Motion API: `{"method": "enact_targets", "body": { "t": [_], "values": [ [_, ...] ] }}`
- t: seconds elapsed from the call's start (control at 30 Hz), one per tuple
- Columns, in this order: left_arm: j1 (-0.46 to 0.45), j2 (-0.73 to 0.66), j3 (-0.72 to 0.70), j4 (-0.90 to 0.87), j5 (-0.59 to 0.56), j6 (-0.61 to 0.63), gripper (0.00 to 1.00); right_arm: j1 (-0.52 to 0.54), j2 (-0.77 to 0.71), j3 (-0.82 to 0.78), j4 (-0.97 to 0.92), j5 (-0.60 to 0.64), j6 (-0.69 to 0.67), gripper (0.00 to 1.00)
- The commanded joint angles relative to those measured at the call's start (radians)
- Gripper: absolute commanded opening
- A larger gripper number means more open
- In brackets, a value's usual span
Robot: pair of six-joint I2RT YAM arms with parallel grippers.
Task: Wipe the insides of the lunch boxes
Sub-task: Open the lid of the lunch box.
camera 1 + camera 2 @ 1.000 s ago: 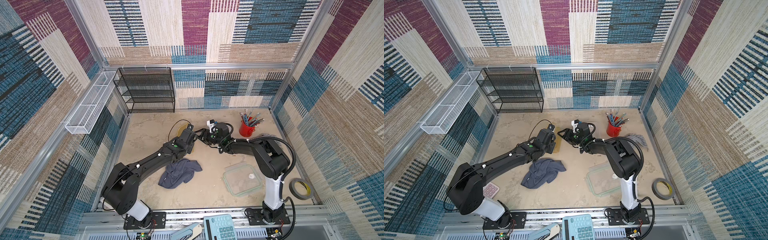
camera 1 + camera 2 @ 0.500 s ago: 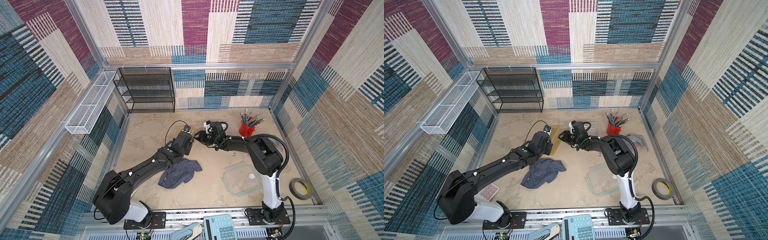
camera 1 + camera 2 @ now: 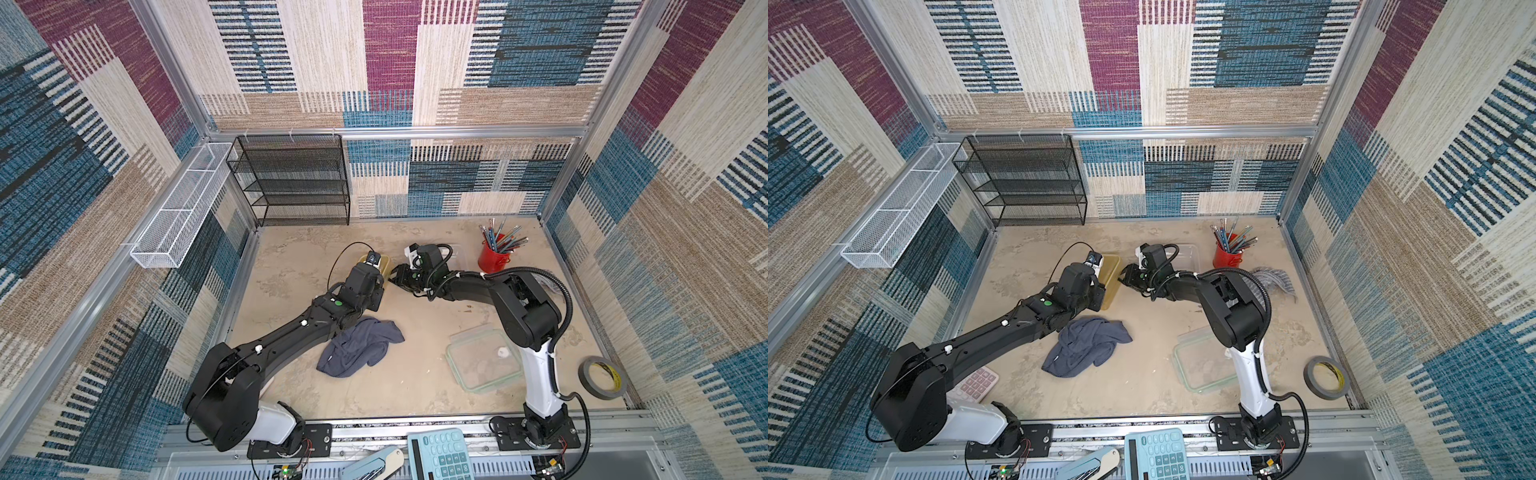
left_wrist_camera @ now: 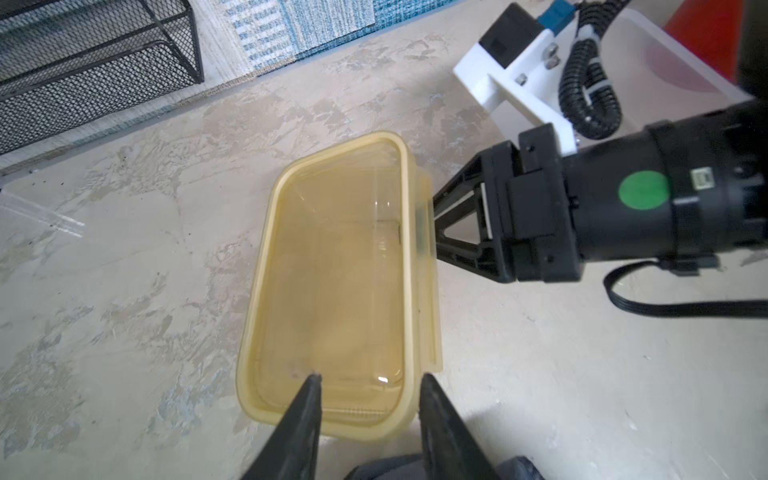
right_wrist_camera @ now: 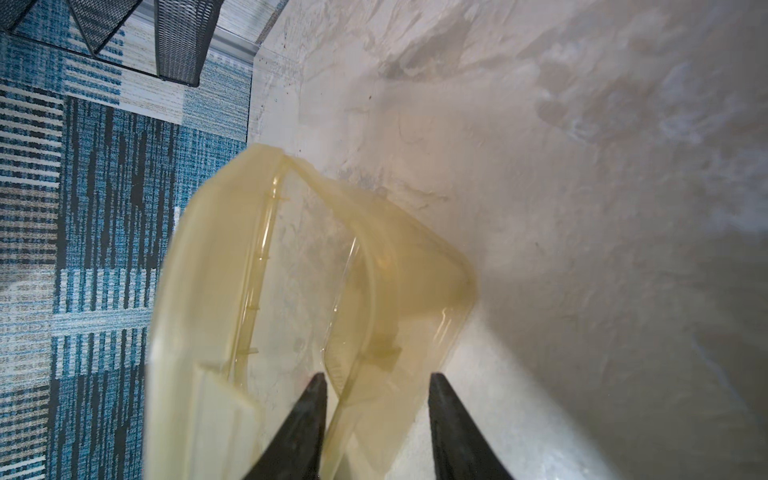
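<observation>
Amber lunch box: see-through yellow plastic with round corners. It sits on the table toward the back, about mid-width, between the two sets of jaws.
Long axis: front to back, with one short end toward the robot and the other toward the back wall. A flap runs along its right long side.
Table: beige, mottled with grey patches.
Room: walls of woven patchwork in blue, maroon and cream, set in a metal frame.
Left jaws: apart, tips at the box's near short end. One tip is over the box, the other just outside its right corner.
Right jaws: apart at the right long side, with amber plastic between them. Whether they press it cannot be told.
In the way: the left arm covers the box's left part in both top views.
Clear lunch box: frosted, just behind the right wrist and near the red cup.
Lid: clear with a green edge, lying flat at front right beside the right arm.
Dark blue cloth: crumpled at mid-table, against the left arm.
Red cup: holds pencils, back right.
Striped cloth: grey, by the right wall.
Tape roll: front right corner.
Black mesh shelf: back left.
White wire basket: on the left wall.
Calculators: a teal one on the front rail, a pink one partly under the left arm.
</observation>
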Motion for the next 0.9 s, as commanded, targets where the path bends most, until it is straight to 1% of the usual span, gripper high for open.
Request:
{"method": "enact_targets", "body": {
  "t": [0.0,0.13,0.27,0.37,0.43,0.6,0.8,0.87],
  "values": [
    [0.000,-0.024,-0.027,0.014,0.080,0.065,0.47,0.000,0.000,0.000,0.047,-0.022,-0.002,0.42],
    [-0.013,-0.063,-0.072,0.013,0.093,0.102,0.53,0.000,0.011,0.008,0.024,-0.001,0.009,0.38],
    [-0.023,-0.067,-0.094,0.013,0.085,0.128,0.57,-0.003,0.021,0.012,0.012,0.010,0.011,0.33],
    [-0.037,-0.056,-0.101,0.015,0.070,0.144,0.61,-0.004,0.021,0.017,-0.004,0.015,0.000,0.33],
    [-0.052,-0.041,-0.101,0.018,0.036,0.161,0.62,-0.006,0.018,0.020,-0.014,0.021,-0.006,0.33],
    [-0.068,0.010,-0.085,0.043,-0.012,0.174,0.63,-0.005,0.010,0.031,-0.033,0.027,-0.018,0.33],
    [-0.073,0.082,-0.048,0.078,-0.130,0.171,0.62,-0.008,-0.005,0.040,-0.067,0.035,-0.047,0.33],
    [-0.077,0.087,-0.043,0.079,-0.151,0.163,0.61,-0.007,-0.008,0.041,-0.073,0.035,-0.055,0.34]
  ]
}}
